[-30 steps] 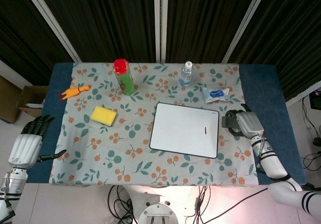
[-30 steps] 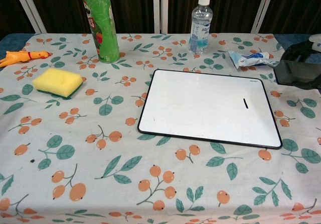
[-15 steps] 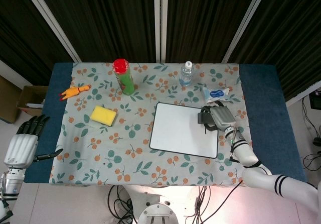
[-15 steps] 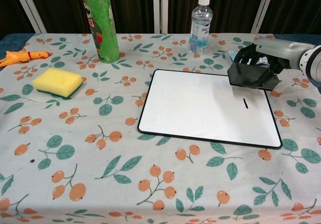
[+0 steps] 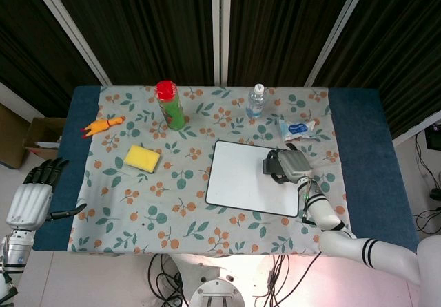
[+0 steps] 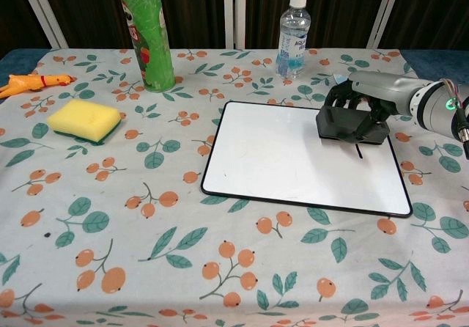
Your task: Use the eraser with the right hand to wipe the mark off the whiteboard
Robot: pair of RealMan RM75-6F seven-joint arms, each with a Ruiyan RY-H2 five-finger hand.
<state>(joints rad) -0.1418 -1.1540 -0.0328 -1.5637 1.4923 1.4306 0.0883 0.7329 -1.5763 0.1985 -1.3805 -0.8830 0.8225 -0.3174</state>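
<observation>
The whiteboard (image 6: 293,162) (image 5: 241,180) lies flat on the floral cloth, right of centre. A short black mark (image 6: 359,152) shows near its right side, its upper end hidden under the eraser. My right hand (image 6: 366,100) (image 5: 293,164) grips a dark block eraser (image 6: 348,125) (image 5: 274,165) and holds it over the board's upper right part, right at the mark. Off the table's left edge, my left hand (image 5: 31,197) hangs with fingers apart and nothing in it; the chest view does not show it.
A green can with a red lid (image 6: 145,34), a water bottle (image 6: 293,35) and a crumpled wrapper (image 5: 298,129) stand along the back. A yellow sponge (image 6: 84,119) and an orange toy (image 6: 33,83) lie at the left.
My right hand carried the eraser from beyond the board's right edge leftward onto the board, ending over the top of the mark. The left hand barely shifted.
</observation>
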